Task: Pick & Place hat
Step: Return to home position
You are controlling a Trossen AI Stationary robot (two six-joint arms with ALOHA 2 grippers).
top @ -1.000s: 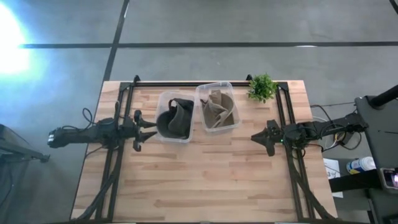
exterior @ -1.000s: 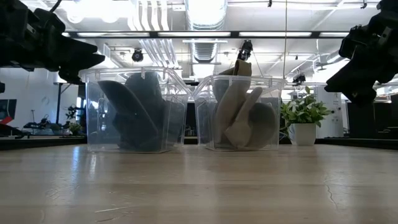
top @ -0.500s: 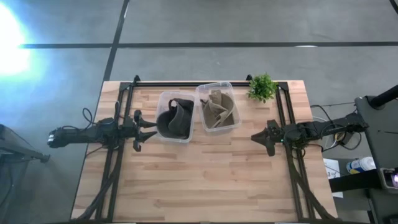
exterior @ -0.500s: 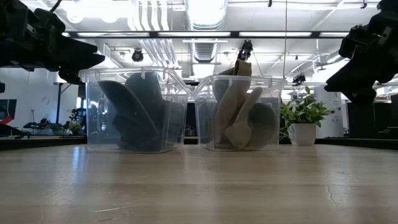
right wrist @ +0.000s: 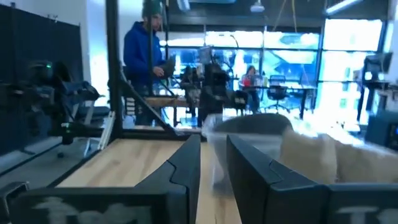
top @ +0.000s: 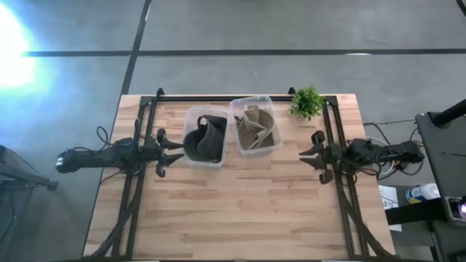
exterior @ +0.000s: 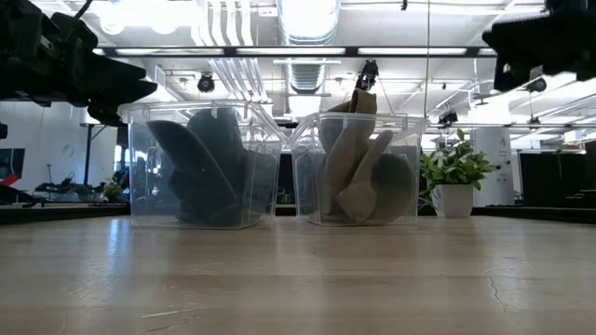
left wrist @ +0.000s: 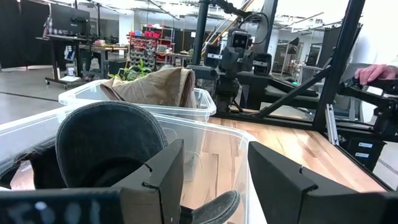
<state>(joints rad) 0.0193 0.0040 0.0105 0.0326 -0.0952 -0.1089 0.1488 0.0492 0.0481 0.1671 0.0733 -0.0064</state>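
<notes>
A dark grey hat [top: 204, 140] sits crumpled in the left clear bin [top: 191, 116], its brim leaning against the wall. A tan hat [top: 256, 129] lies in the right clear bin [top: 271, 109] and pokes above its rim [exterior: 363, 100]. My left gripper [top: 177, 151] hovers open at the left bin's left wall, level with its rim [exterior: 140, 93]. Its wrist view looks over the rim at the dark hat [left wrist: 109, 140]. My right gripper [top: 302, 154] floats to the right of the bins, above the table, with a narrow gap between its fingers [right wrist: 213, 146].
A small potted plant [top: 306, 102] stands at the table's far right corner. Black frame rails [top: 331, 131] run along both sides of the table. Bare wood [top: 240, 211] fills the near half. A person in blue [right wrist: 144, 56] stands beyond the table, and a hand [left wrist: 376, 71] rests near the frame.
My right gripper has drawn back a little toward the table's right edge, risen, and turned about its wrist from tipped down to level. The left gripper, both bins and both hats have stayed where they were.
</notes>
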